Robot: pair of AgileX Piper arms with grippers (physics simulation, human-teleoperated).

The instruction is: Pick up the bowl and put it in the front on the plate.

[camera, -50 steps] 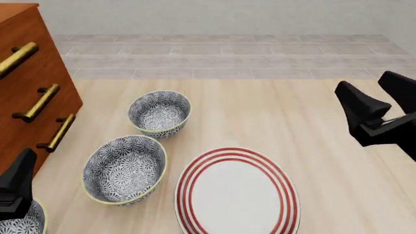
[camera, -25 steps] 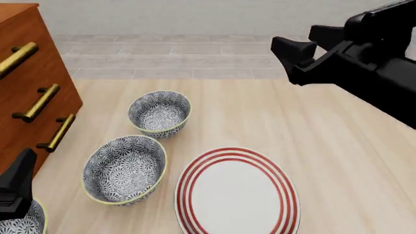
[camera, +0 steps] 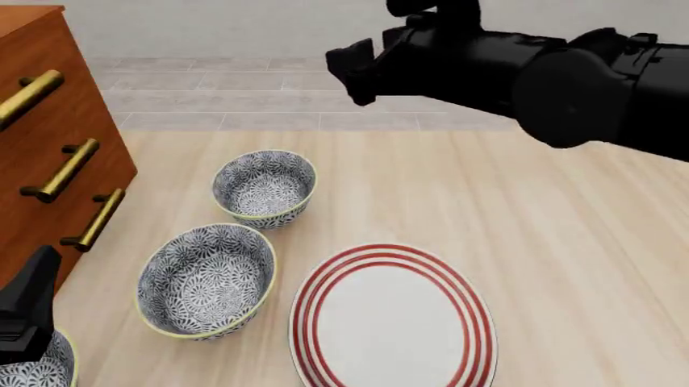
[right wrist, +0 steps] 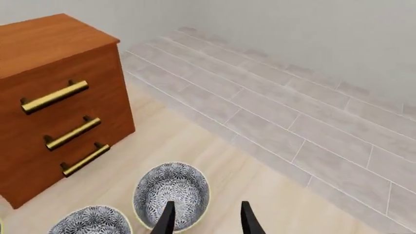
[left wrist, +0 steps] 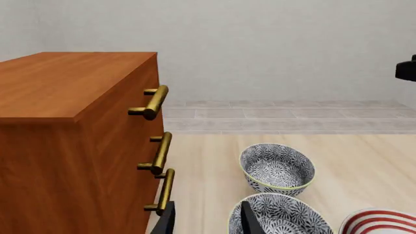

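Three look-alike floral bowls stand in a row on the left: a far bowl (camera: 264, 187) (right wrist: 171, 195) (left wrist: 277, 168), a middle bowl (camera: 206, 279) (left wrist: 279, 217) (right wrist: 91, 222), and a near bowl (camera: 41, 372) cut off by the frame's corner. The red-ringed white plate (camera: 393, 318) (left wrist: 380, 222) lies to the right of the middle bowl. My right gripper (camera: 353, 68) (right wrist: 206, 222) hangs open, high above the table's far side, beyond and right of the far bowl. My left gripper (camera: 27, 310) (left wrist: 208, 224) is open and empty, low above the near bowl.
A wooden drawer cabinet (camera: 48, 153) (left wrist: 71, 146) (right wrist: 52, 97) with brass handles (camera: 67, 169) stands along the left edge, close to the bowls. A tiled floor (camera: 366, 89) lies beyond the table's far edge. The right arm (camera: 560, 76) spans the upper right.
The right arm has swung up and leftward from the right edge, and its gripper is now near the far bowl's side of the table. The left gripper, bowls and plate have not moved.
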